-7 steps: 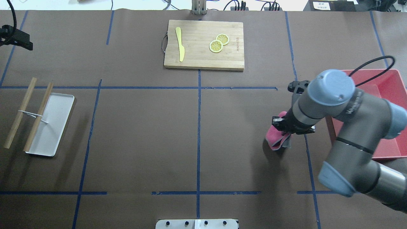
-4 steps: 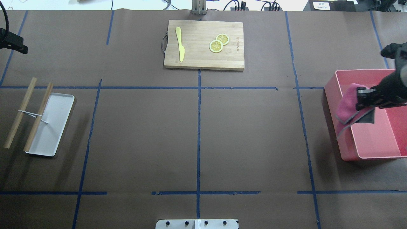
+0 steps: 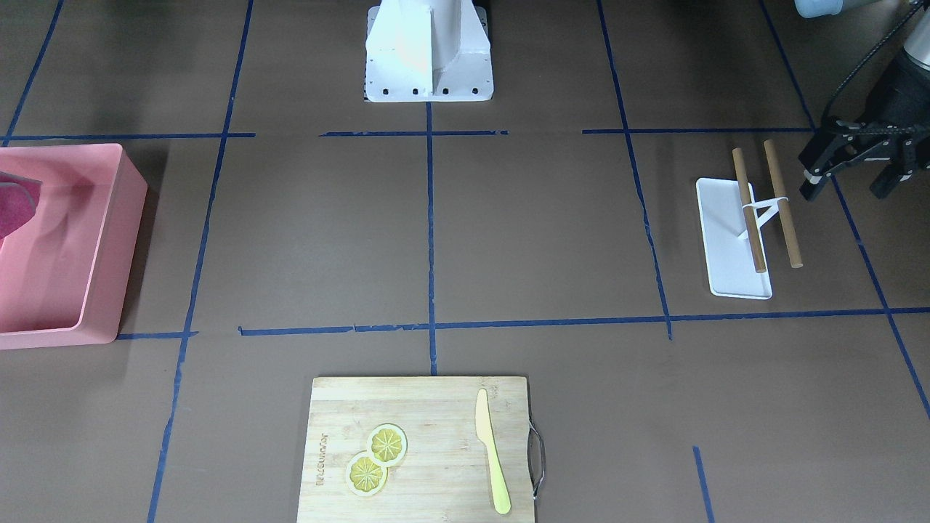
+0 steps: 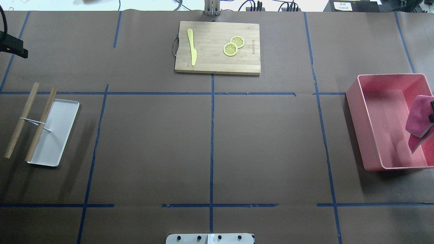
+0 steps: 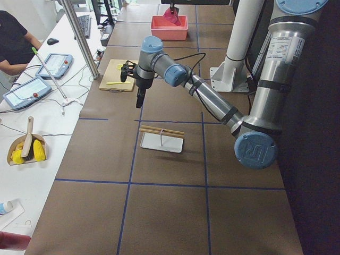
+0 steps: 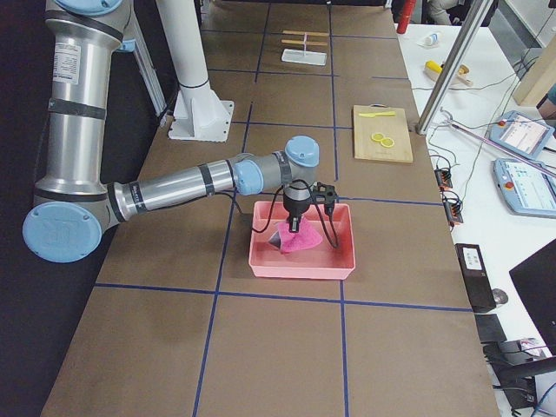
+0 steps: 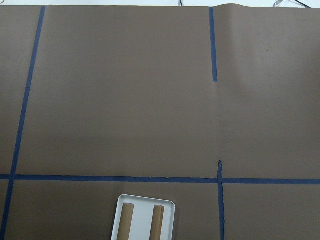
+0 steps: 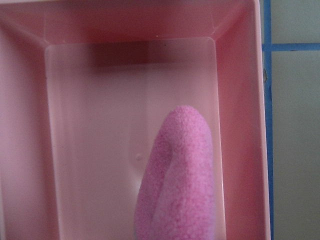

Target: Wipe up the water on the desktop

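Dark-brown paper crossed by blue tape covers the bench (image 4: 152, 145). We see no wet patch left on it in any view, though a thin film would be hard to make out on so matte a surface. The right jaws are clenched on the pink cloth (image 4: 418, 115), which hangs folded from them inside the walls of the pink bin (image 4: 364, 135) and clear of its floor. Only a sliver of those jaws shows at the overhead view's edge. A second ago they held the same cloth low at the bench, out on the open brown just short of the bin. A little later the cloth was crossing the bin's rim, and now it is well within. We read this as the wiping being over and the cloth brought in to be dropped, so what remains is to let go. The left jaws stand spread and empty above the bench, beside the white tray (image 3: 726, 247) and its two wooden sticks (image 3: 742, 181), and have hardly stirred. Farther out, the cutting board (image 4: 210, 57) lies where it did.
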`<state>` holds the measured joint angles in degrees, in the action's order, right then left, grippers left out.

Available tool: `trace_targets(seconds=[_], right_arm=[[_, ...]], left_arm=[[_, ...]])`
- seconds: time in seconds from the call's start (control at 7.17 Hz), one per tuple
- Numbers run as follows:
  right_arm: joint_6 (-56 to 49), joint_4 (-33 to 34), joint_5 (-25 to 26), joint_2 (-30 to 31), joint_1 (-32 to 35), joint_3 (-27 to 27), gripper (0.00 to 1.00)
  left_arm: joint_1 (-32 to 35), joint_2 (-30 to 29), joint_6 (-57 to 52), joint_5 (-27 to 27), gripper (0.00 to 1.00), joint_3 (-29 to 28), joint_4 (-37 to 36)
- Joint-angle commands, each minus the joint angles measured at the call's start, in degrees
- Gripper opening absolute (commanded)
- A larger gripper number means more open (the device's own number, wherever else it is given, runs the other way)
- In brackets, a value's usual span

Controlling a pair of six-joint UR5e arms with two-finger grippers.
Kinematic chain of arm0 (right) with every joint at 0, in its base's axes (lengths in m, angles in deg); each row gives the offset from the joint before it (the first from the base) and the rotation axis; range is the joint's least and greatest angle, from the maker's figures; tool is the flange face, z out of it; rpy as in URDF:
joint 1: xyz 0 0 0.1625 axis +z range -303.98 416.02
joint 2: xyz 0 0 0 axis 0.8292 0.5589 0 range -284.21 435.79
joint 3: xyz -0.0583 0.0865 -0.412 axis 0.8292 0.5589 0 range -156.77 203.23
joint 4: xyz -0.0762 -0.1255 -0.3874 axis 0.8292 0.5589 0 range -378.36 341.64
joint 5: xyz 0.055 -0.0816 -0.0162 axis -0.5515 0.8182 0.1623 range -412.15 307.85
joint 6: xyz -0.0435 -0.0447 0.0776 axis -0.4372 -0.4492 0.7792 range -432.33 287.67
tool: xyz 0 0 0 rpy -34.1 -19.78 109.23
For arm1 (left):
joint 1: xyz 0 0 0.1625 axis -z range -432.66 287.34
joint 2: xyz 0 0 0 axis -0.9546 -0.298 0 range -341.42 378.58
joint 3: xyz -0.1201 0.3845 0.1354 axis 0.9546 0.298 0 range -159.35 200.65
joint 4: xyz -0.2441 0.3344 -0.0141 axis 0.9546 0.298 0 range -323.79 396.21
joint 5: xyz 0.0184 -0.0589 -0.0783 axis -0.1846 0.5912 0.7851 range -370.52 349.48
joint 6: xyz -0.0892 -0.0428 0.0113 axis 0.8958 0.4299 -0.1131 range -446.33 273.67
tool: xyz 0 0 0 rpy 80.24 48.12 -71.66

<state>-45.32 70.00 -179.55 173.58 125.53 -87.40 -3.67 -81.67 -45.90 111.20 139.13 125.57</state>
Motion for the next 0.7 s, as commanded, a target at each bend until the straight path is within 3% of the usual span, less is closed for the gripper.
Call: trace_targets(seconds=[0.0, 0.14, 0.28, 0.56], right_arm=[[-0.5, -5.3, -0.2, -0.3, 0.0, 5.1, 0.07], [-0.3, -5.6, -0.6, -0.6, -0.2, 5.2, 0.16], [-0.2, -5.7, -0.6, -0.6, -0.6, 5.0, 0.99], [-0.1, -5.7, -0.7, -0.6, -0.5, 4.2, 1.0]], left_arm=[[0.0, 0.7, 0.0, 0.3, 1.0, 0.7, -0.1], [0.0, 0.8, 0.0, 0.4, 1.0, 1.0, -0.1], [0.0, 1.3, 0.0, 0.3, 1.0, 1.3, -0.1], [0.1, 3.3, -0.1, 0.5, 1.0, 2.3, -0.1]])
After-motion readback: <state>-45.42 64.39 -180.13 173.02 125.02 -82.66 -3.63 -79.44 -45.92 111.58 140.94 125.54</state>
